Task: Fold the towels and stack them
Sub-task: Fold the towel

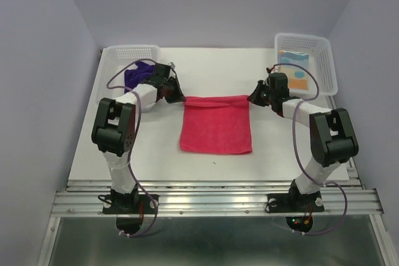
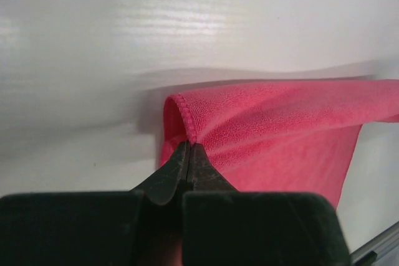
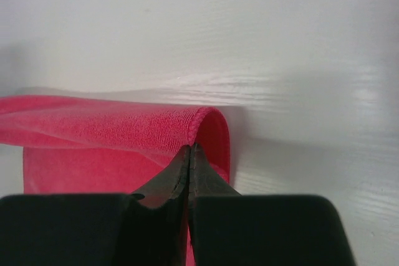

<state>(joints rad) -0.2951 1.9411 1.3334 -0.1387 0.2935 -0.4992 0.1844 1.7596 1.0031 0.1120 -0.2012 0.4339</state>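
Pinching one pink towel by two corners, my left jaws and right jaws clamp tight. Two baskets hold one purple towel and one blue towel.

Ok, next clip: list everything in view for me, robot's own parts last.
table: one, white, fills the workspace
left basket: one, white mesh, far left corner of the table
right basket: one, white mesh, far right corner of the table
pink towel: one, magenta-pink, middle of the table, far edge raised at both corners
purple towel: one, dark purple, bunched in the left basket
blue towel: one, light blue with orange, lying in the right basket
rail: one, silver metal, near edge, carrying both arm bases
left gripper: one, black, shut on the pink towel's far left corner
right gripper: one, black, shut on the pink towel's far right corner
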